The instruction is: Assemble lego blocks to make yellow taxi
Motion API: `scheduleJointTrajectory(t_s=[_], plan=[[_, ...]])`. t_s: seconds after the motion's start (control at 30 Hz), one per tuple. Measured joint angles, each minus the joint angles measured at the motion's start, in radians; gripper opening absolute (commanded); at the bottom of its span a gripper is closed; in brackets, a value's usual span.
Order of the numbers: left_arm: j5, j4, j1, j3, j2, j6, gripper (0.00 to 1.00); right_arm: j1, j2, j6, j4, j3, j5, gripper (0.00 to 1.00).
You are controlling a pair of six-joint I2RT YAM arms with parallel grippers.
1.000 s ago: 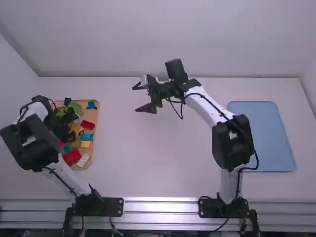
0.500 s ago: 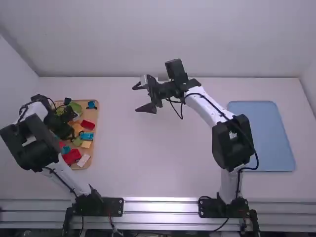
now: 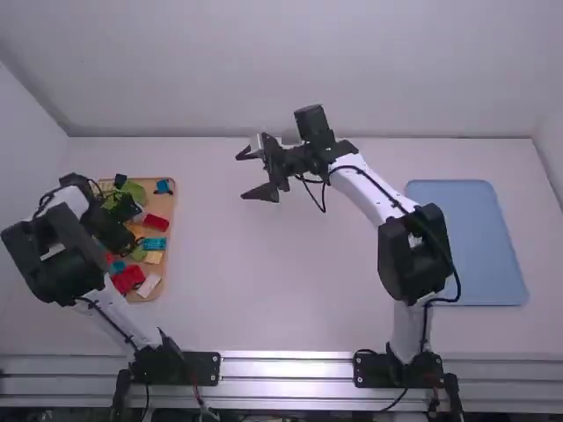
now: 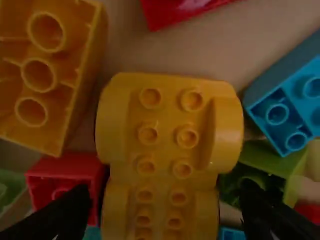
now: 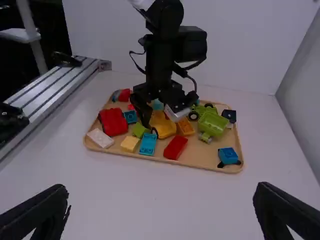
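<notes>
On the white table (image 3: 255, 290), the tan tray (image 5: 200, 156) at left holds the yellow car body (image 4: 165, 117). The left gripper (image 4: 166, 197), spread, straddles it: best to clear the red block (image 4: 65, 174) and green block (image 4: 270, 161), then close squarely. Rightward, the right gripper (image 3: 243, 176) hangs open.

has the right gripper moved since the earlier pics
No. In the high view the right gripper is in the same spot as before, with the same gap to the far edge of the table.
</notes>
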Motion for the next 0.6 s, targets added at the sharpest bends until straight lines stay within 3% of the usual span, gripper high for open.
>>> scheduleJointTrajectory(t_s=[0.23,0.4,0.53,0.6], plan=[[-0.039,-0.019,0.005,0.000,0.000,-0.001,0.82,0.000,0.000,0.002,-0.001,0.000,0.000,0.99],[-0.040,-0.038,0.016,0.000,0.000,-0.002,0.76,0.000,0.000,0.002,-0.003,0.000,0.000,0.99],[-0.047,-0.043,0.020,0.000,0.000,-0.024,0.78,0.000,0.000,-0.001,-0.003,0.000,0.000,0.99],[-0.051,-0.042,0.019,0.000,0.000,-0.033,0.87,0.000,0.000,0.003,-0.004,0.000,0.000,0.99]])
